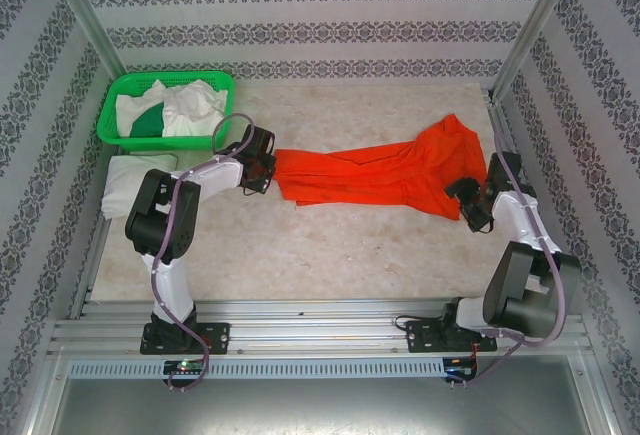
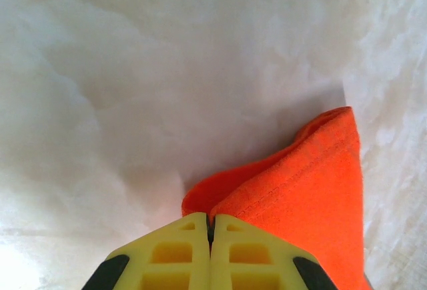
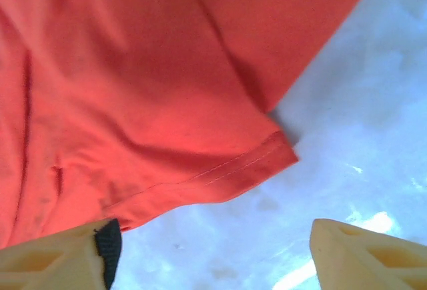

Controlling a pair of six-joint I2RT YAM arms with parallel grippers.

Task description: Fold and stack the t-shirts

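The orange-red t-shirt (image 1: pixel 370 175) lies bunched in a long strip across the middle of the table (image 1: pixel 350 255). The left claw (image 1: pixel 262 162) is at the shirt's 9 o'clock end, pinched tight on a corner of the cloth. The right claw (image 1: pixel 470 207) is at its 4 o'clock end, wide open and holding nothing. The stitched hem (image 3: pixel 220 177) sits just in front of its fingers. I think the right claw should slide onto that hem and bite it well. Then both claws should pull gently until the shirt goes flat.

The table is pale and smooth. At its 10 o'clock corner a green basket (image 1: pixel 112 115) holds white tees (image 1: pixel 195 105) and a dark green tee (image 1: pixel 148 123). A white folded cloth (image 1: pixel 135 170) lies beside it. Walls with flower stripes (image 1: pixel 300 35) stand all round
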